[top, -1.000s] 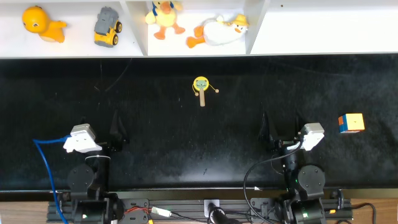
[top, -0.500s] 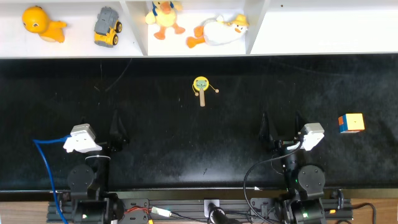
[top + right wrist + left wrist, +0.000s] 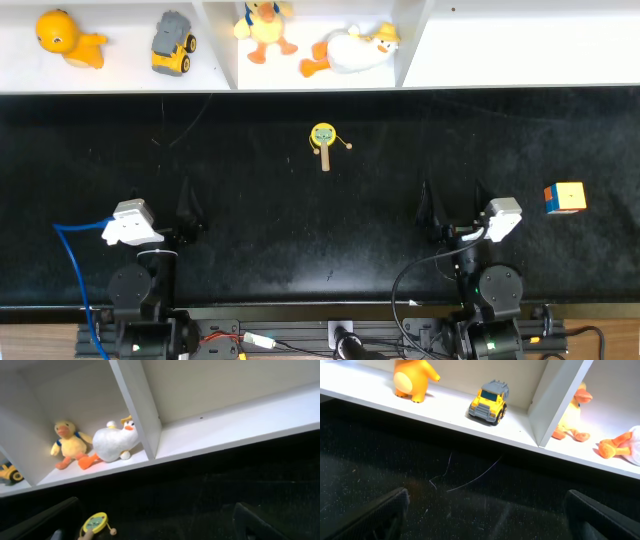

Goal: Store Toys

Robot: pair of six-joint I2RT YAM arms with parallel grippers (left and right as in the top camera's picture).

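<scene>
- Left claw (image 3: 485, 520): sitting low by its base at the near edge of the tabletop (image 3: 250, 200), facing the shelf (image 3: 500, 60), fingers spread wide, gripping nothing.
- Right claw (image 3: 155, 525): posing the same way, open and empty.
- Drum rattle (image 3: 323, 138): lying mid-tabletop, near the shelf.
- Colour cube (image 3: 565, 197): sitting on the tabletop beyond the right arm's outer side.

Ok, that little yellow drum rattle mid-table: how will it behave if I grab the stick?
The drum rattle looks small and probably light. Its round head is wider than the thin stick, so it may pivot when pinched. Its side bead would likely swing loose.
</scene>
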